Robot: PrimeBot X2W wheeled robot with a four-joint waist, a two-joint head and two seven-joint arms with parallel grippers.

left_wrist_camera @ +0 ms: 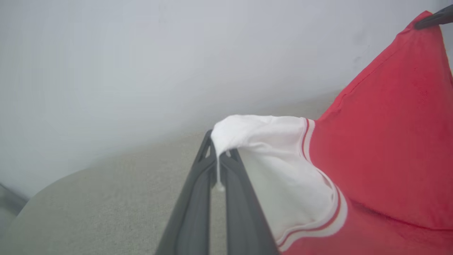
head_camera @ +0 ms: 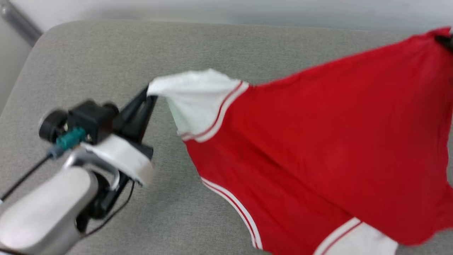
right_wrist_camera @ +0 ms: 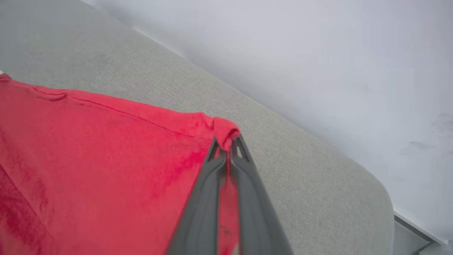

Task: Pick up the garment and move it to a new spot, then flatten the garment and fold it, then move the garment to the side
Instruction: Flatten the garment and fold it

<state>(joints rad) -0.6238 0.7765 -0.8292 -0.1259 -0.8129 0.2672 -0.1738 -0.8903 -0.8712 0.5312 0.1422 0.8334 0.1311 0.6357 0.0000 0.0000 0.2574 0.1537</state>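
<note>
The garment (head_camera: pixel 318 141), a red jersey with white sleeves and red-white striped trim, hangs stretched in the air above the grey surface. My left gripper (head_camera: pixel 148 92) is shut on the white sleeve tip at mid-left; in the left wrist view the garment's white cloth (left_wrist_camera: pixel 262 148) drapes over my left gripper (left_wrist_camera: pixel 218 150). My right gripper (right_wrist_camera: pixel 226 145) is shut on a red corner of the garment (right_wrist_camera: pixel 106 159); in the head view its dark tip (head_camera: pixel 446 41) sits at the far right edge. The garment's lower part runs off the bottom of the head view.
A grey fabric-covered surface (head_camera: pixel 106 63) with rounded corners lies beneath, with bare room to the left and at the back. A pale wall (head_camera: pixel 247 10) runs behind it. A grey bar (head_camera: pixel 19 23) stands at the far left corner.
</note>
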